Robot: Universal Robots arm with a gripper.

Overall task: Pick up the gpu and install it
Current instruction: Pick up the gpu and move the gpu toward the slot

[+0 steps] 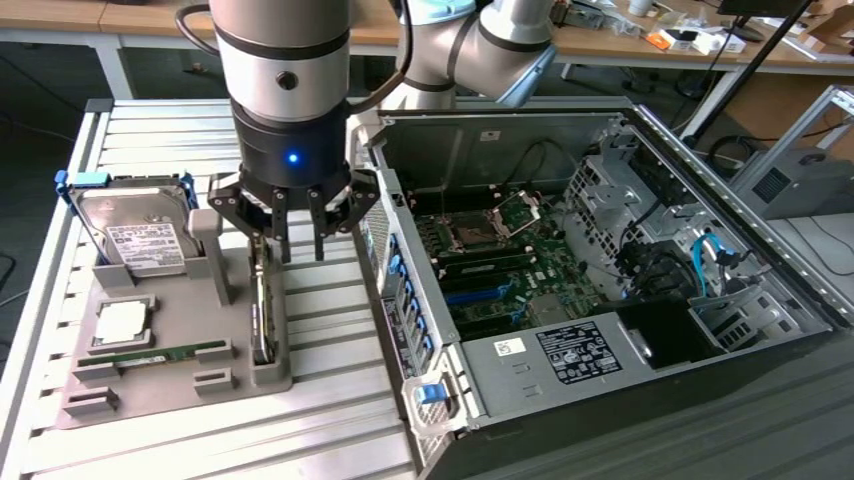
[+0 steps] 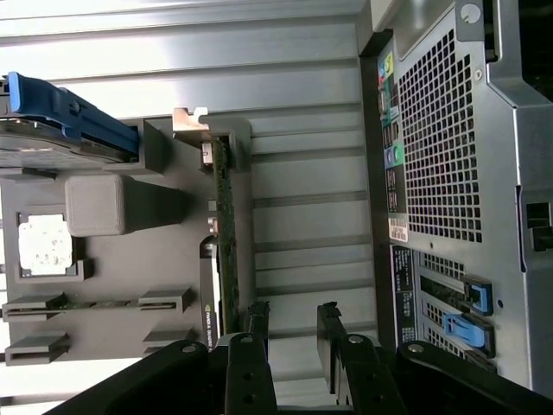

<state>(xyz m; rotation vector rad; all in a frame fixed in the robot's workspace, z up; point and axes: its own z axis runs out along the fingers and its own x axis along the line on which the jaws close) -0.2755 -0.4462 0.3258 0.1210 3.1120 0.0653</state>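
Honestly the gpu (image 2: 226,225) is showing a green circuit-board edge and a shiny silver metal bracket (image 2: 190,118), while the holder (image 1: 160,385) is looking like matt grey plastic, the bench (image 1: 334,425) ribbed pale metal, the pincer (image 1: 300,255) matt black.

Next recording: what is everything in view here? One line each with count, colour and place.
gpu: one, dark and green, on edge in the holder
hard drive: one, silver, blue rails, upright in the holder
processor chip: one, silver, flat in the holder
RAM stick: one, green, in the holder
holder: one, grey, on the table
computer case: one, dark, open, exterior view's right
table: one, pale slatted metal
gripper: one, black, open, above the table, just right of the gpu
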